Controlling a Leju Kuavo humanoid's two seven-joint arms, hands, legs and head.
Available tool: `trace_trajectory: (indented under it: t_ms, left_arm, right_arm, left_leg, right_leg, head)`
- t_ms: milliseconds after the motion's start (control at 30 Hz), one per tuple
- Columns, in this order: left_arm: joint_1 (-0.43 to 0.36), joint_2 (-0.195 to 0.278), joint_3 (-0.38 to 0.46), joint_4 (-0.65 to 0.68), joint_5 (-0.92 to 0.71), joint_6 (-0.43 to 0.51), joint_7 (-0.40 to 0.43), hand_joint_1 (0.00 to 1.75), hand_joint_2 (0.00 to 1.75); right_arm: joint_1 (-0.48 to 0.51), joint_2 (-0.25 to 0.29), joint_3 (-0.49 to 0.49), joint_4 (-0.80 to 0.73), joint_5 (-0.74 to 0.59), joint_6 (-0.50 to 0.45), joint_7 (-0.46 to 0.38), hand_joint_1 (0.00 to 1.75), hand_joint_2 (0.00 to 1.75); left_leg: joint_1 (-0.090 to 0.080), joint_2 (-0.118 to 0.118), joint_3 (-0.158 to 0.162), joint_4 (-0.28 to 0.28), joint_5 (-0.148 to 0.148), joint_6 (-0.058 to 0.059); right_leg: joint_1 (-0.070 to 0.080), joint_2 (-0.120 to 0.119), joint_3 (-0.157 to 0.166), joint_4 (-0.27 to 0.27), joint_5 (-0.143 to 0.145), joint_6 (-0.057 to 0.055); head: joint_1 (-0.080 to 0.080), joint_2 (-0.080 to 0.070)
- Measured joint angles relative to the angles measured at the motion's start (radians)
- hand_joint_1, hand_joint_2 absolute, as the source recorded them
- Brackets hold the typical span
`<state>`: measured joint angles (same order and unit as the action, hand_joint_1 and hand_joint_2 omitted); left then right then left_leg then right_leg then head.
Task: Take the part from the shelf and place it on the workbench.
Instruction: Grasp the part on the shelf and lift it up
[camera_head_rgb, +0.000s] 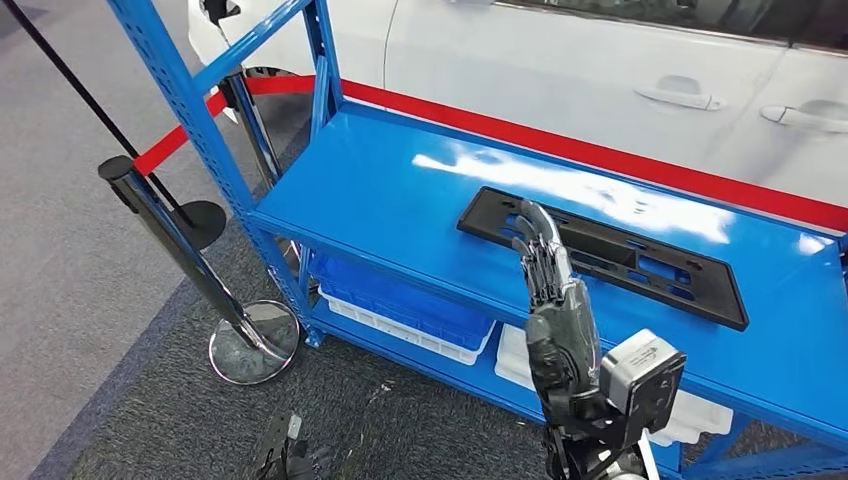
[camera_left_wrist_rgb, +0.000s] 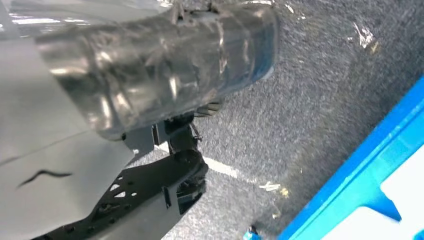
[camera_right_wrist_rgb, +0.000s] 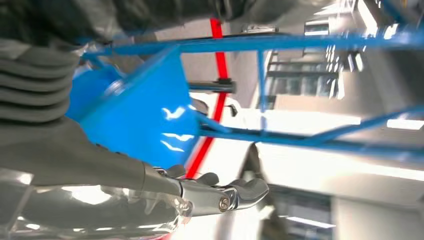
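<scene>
Right hand (camera_head_rgb: 555, 300), fingers extended, reaches over long black slotted part (camera_head_rgb: 610, 255) on blue shelf (camera_head_rgb: 380, 190).

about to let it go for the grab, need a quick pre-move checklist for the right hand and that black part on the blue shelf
1. Flat black plastic part lies on the blue metal shelf: ok.
2. Right hand holds nothing, fingers stretched out toward the part: ok.
3. Fingertips in contact with the part's near edge: cannot tell; they overlap it in the head view.
4. Nothing lying on top of the part: ok.
5. Part fully on the shelf, no end past the edge: ok.
6. Left hand out of the way: ok; the head view shows it low over the carpet, away from the part.
</scene>
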<state>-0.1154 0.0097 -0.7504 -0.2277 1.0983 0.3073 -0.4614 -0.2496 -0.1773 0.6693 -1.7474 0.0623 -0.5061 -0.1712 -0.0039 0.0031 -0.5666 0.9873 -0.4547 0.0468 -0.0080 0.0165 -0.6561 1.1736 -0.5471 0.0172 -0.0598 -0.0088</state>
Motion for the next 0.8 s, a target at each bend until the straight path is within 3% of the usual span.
trace_trajectory:
  t_ms: [67,100,133,200,233,300,400,467,533,600,633,733,800]
  left_arm:
    - [0.001,0.000,0.000,0.000,0.005,-0.004,0.001,0.00,0.00]
    - [0.003,0.000,0.000,0.000,0.007,-0.008,0.001,0.00,0.00]
    - [0.004,0.000,0.000,0.000,0.010,-0.012,0.001,0.00,0.00]
    - [0.005,0.000,0.000,0.000,0.011,-0.019,0.001,0.00,0.00]
    - [0.005,0.000,0.000,0.000,0.011,-0.021,0.001,0.00,0.00]
    - [0.007,0.000,0.000,0.001,0.014,-0.022,0.002,0.00,0.00]
    - [0.012,0.000,0.000,0.002,0.026,-0.023,0.008,0.00,0.00]
    - [0.012,0.001,0.000,0.002,0.031,-0.026,0.010,0.00,0.00]
    - [0.013,0.001,0.000,0.002,0.033,-0.031,0.010,0.00,0.00]
    - [0.015,0.001,0.000,0.002,0.033,-0.035,0.011,0.00,0.00]
    - [0.016,0.001,0.000,0.002,0.032,-0.036,0.013,0.00,0.00]
    - [0.010,0.001,0.000,0.002,0.029,-0.038,0.020,0.00,0.00]
    - [0.005,0.002,0.000,0.002,0.024,-0.039,0.025,0.00,0.00]
  right_arm:
    - [-0.037,0.015,0.024,0.026,0.047,0.018,0.020,0.00,1.75]
    - [-0.056,0.023,0.039,0.043,0.074,0.025,0.032,0.00,1.75]
    - [-0.078,0.033,0.055,0.063,0.101,0.031,0.044,0.00,1.75]
    - [-0.120,0.055,0.087,0.104,0.146,0.035,0.062,0.00,1.75]
    - [-0.135,0.066,0.100,0.122,0.160,0.035,0.067,0.00,1.75]
    - [-0.156,0.084,0.120,0.155,0.177,0.034,0.075,0.00,1.75]
    - [-0.191,0.111,0.152,0.220,0.222,0.035,0.115,0.00,1.75]
    - [-0.216,0.133,0.169,0.269,0.253,0.034,0.149,0.00,1.75]
    - [-0.239,0.157,0.188,0.329,0.291,0.032,0.182,0.00,1.75]
    - [-0.261,0.178,0.212,0.398,0.341,0.030,0.221,0.00,1.75]
    - [-0.274,0.188,0.224,0.434,0.367,0.029,0.238,0.00,1.75]
    - [-0.314,0.221,0.252,0.533,0.420,0.032,0.276,0.00,1.75]
    - [-0.334,0.235,0.262,0.585,0.433,0.037,0.288,0.00,1.75]
  left_leg:
    - [-0.001,0.003,-0.001,0.002,0.000,0.002]
    - [-0.001,0.004,-0.001,0.004,-0.002,0.002]
    - [0.000,0.004,-0.002,0.007,-0.003,0.001]
    - [0.002,0.004,-0.002,0.017,-0.011,-0.006]
    - [0.001,0.003,-0.005,0.026,-0.015,-0.011]
    - [-0.001,0.002,-0.014,0.036,-0.019,-0.022]
    - [0.001,0.003,-0.024,0.044,-0.025,-0.035]
    - [0.003,0.002,-0.052,0.106,-0.064,-0.045]
    - [0.006,0.001,-0.112,0.231,-0.118,-0.053]
    - [0.007,0.001,-0.154,0.308,-0.130,-0.055]
    - [0.007,0.001,-0.150,0.289,-0.106,-0.054]
    - [0.005,-0.005,-0.069,0.103,-0.010,-0.043]
    - [-0.001,-0.009,-0.040,0.040,0.003,-0.038]
  right_leg:
    - [-0.002,-0.004,-0.054,0.114,-0.040,0.004]
    - [-0.004,-0.005,-0.062,0.130,-0.035,0.005]
    - [-0.007,-0.008,-0.051,0.107,-0.012,0.007]
    - [-0.011,-0.014,0.010,-0.017,0.052,0.008]
    - [-0.011,-0.016,0.038,-0.076,0.070,0.007]
    - [-0.008,-0.017,0.059,-0.124,0.072,0.001]
    - [-0.007,-0.011,0.056,-0.129,0.077,-0.016]
    - [-0.010,-0.011,0.057,-0.133,0.081,-0.026]
    - [-0.008,-0.012,0.057,-0.134,0.081,-0.031]
    - [-0.005,-0.011,0.057,-0.133,0.080,-0.033]
    - [-0.004,-0.009,0.058,-0.133,0.080,-0.033]
    - [-0.002,-0.003,0.060,-0.133,0.079,-0.032]
    - [-0.001,-0.001,0.057,-0.134,0.080,-0.028]
  head:
    - [0.001,0.000]
    - [0.001,0.000]
    - [0.001,0.000]
    - [0.001,0.000]
    - [0.002,0.000]
    - [0.002,0.000]
    - [0.002,0.000]
    - [-0.001,0.000]
    - [-0.004,0.000]
    - [-0.004,0.000]
    - [-0.004,0.000]
    - [-0.003,0.000]
    - [-0.004,0.000]
